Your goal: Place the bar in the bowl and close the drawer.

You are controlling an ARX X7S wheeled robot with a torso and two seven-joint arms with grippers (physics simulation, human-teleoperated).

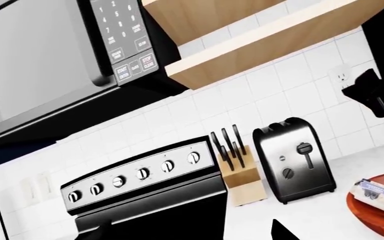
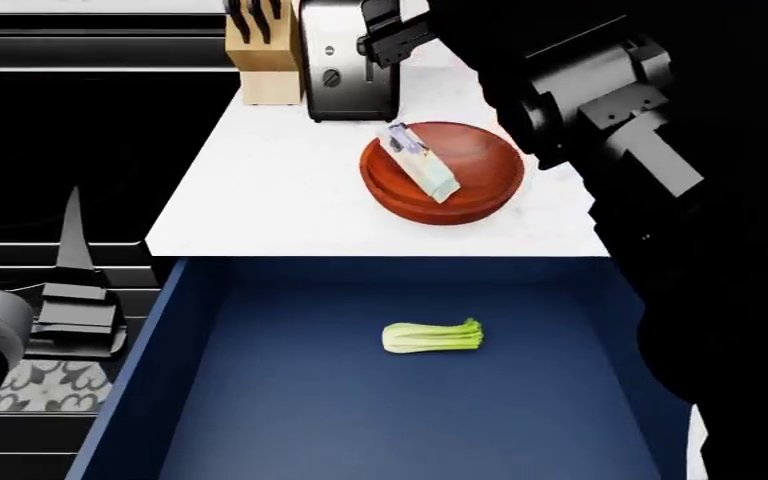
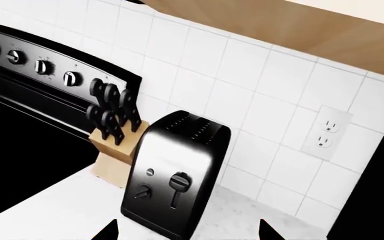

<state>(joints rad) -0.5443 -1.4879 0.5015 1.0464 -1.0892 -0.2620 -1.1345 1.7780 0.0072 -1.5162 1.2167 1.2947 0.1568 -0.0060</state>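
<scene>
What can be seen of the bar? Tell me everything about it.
The bar is a small oblong wrapped packet, pale cream-white with bluish-purple marks at its far end. It lies inside the reddish-brown wooden bowl, slanted, leaning on the bowl's left inner wall with one end near the rim by the toaster. No gripper touches it. The left wrist view shows it resting in the bowl as well.

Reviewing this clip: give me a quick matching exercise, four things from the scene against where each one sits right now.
Things:
1. bar
2. green leafy stalk
3. toaster
4. knife block

Places:
A. between the stove and the toaster
B. on the drawer floor
C. lying in the bowl
D. on the counter just behind the bowl

Pairs: 1-C, 2-B, 3-D, 4-A
</scene>
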